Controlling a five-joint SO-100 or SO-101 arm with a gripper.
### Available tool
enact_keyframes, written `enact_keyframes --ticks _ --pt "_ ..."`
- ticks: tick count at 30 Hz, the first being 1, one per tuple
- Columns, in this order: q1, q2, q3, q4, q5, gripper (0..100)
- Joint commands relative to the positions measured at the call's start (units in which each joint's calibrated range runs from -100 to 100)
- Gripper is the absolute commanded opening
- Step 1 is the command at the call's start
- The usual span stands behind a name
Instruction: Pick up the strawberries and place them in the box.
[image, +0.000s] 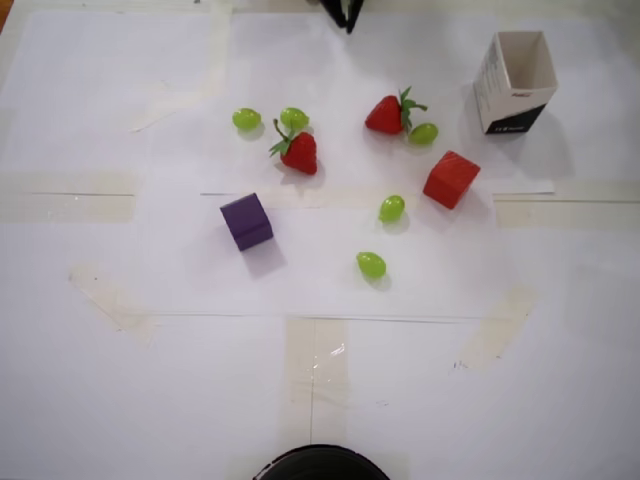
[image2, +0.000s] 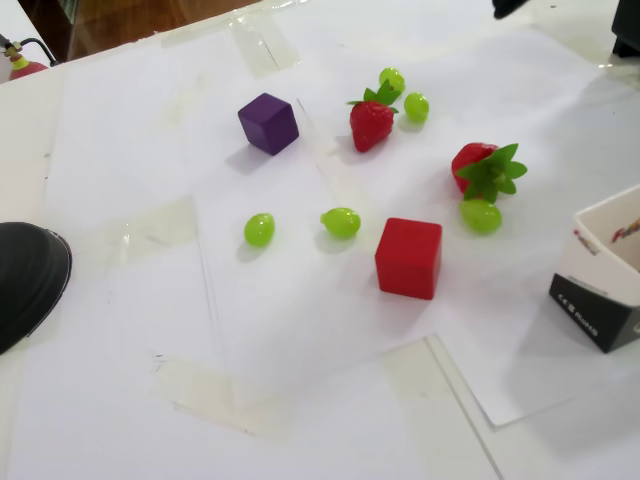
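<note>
Two red strawberries with green stems lie on the white paper. One (image: 300, 152) (image2: 371, 124) lies beside two green grapes. The other (image: 385, 115) (image2: 470, 163) touches one grape. The white box with a black lower band (image: 497, 88) (image2: 596, 300) stands open-topped at the far right in both views and looks empty in the overhead view. Only the dark tips of my gripper (image: 344, 14) show, at the top edge of the overhead view, far from both strawberries. A dark bit of it (image2: 508, 7) also shows at the top of the fixed view. Nothing is seen in it.
A purple cube (image: 246, 221) (image2: 268, 123) and a red cube (image: 451, 179) (image2: 408, 258) sit among the fruit. Two more green grapes (image: 392, 208) (image: 371, 264) lie in the middle. A black round object (image: 320, 464) (image2: 25, 280) sits at the table edge.
</note>
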Motion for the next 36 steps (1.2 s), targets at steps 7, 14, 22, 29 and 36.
enact_keyframes --ticks 7,14,22,29,36 --pt "2.3 48.7 -44.5 7.6 7.9 0" --pt "2.6 57.8 -46.2 6.7 6.8 0" --pt "2.2 65.1 -51.0 15.3 15.1 0" --pt "3.0 64.5 -47.7 19.8 17.2 0" --pt "3.1 63.1 -48.3 16.7 19.2 0"
